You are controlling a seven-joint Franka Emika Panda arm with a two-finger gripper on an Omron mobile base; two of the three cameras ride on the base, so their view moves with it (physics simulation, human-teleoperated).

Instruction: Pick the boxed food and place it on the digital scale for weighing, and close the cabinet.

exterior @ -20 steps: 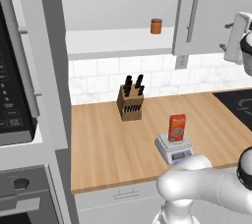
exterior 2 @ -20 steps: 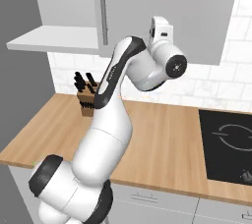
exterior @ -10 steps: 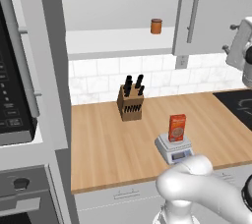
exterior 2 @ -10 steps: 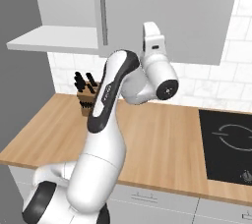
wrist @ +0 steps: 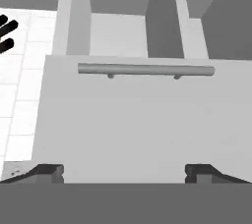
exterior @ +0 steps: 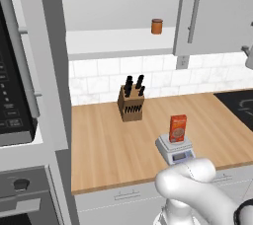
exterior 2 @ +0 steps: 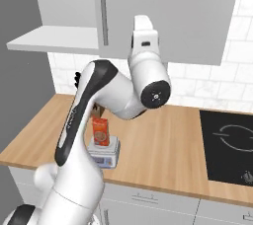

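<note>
The orange-red boxed food [exterior: 178, 128] [exterior 2: 101, 131] stands upright on the light grey digital scale [exterior: 175, 151] [exterior 2: 106, 151] near the counter's front edge. The cabinet [exterior: 121, 41] above is closed, its grey door [exterior: 217, 17] [exterior 2: 163, 12] fitted with a long bar handle [exterior: 194, 11] [exterior 2: 104, 9]. My hand is raised high in front of that door. In the hand view my gripper [wrist: 123, 171] is open, its fingertips [wrist: 47, 171] wide apart with nothing between them, facing the door panel [wrist: 128, 125] just below the handle [wrist: 145, 70].
A small orange-brown can [exterior: 156, 26] sits on the open shelf. A wooden knife block [exterior: 131, 102] stands at the back of the wooden counter [exterior: 108, 150]. A black cooktop [exterior 2: 230, 142] lies to the right, and the microwave and oven column [exterior: 17, 95] to the left.
The arm has swung its elbow down and drawn the hand back from the cabinet door. The jaws have opened a little wider. The boxed food stays on the scale.
</note>
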